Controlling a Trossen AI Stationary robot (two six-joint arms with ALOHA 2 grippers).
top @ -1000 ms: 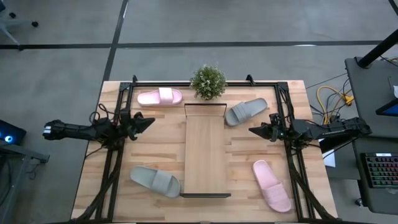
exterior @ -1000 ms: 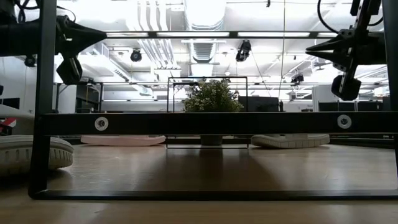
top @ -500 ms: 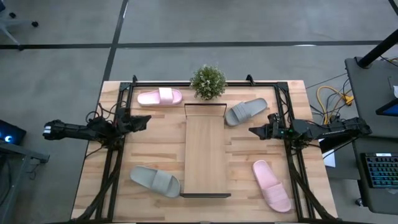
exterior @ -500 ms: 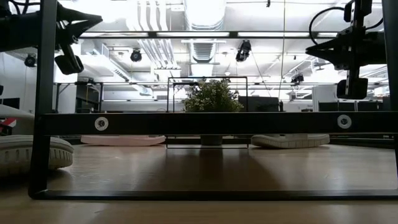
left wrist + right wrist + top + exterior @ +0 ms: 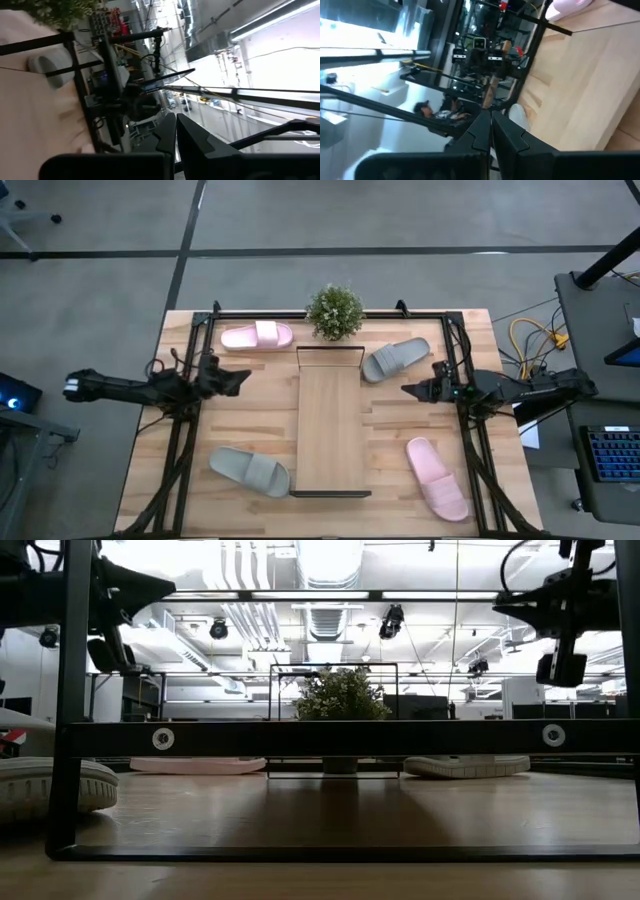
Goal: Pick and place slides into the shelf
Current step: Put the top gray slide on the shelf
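Light wood tabletop [image 5: 250, 430] with black rails [image 5: 180, 450] down both sides; rails box in each arm's lane, tight there. Narrow shelf [image 5: 330, 430] lengthwise in the centre, board bare, black wire frame at both ends — nothing placed yet, task at its start by the look of it. Potted plant [image 5: 335, 311] just beyond the shelf's far end, a snag for any approach from that side.

Four slides, all on the table, none on the shelf: pink slide [image 5: 257, 336] far-left corner, grey slide [image 5: 394, 359] far-right just beside the shelf's far end, second grey slide [image 5: 249, 471] near-left beside the shelf, second pink slide [image 5: 437, 491] near-right, close to the right rail.

Compared with a second ago: slides, shelf, plant unmoved. Left gripper [image 5: 243, 379] nudged slightly toward the shelf, wrist rolled. Right gripper [image 5: 408, 390] barely shifted, wrist rolled too. Both clenched tight, holding nothing, hanging above the table, well apart from every slide. Meaning, as a judgement: only settling or repositioning, no pick begun.

Open room: wide bare wood between shelf and left rail mid-table, same on the right. Nearest targets likely far-right grey slide for the right arm, far-left pink for the left. Fingers must part before any grasp.
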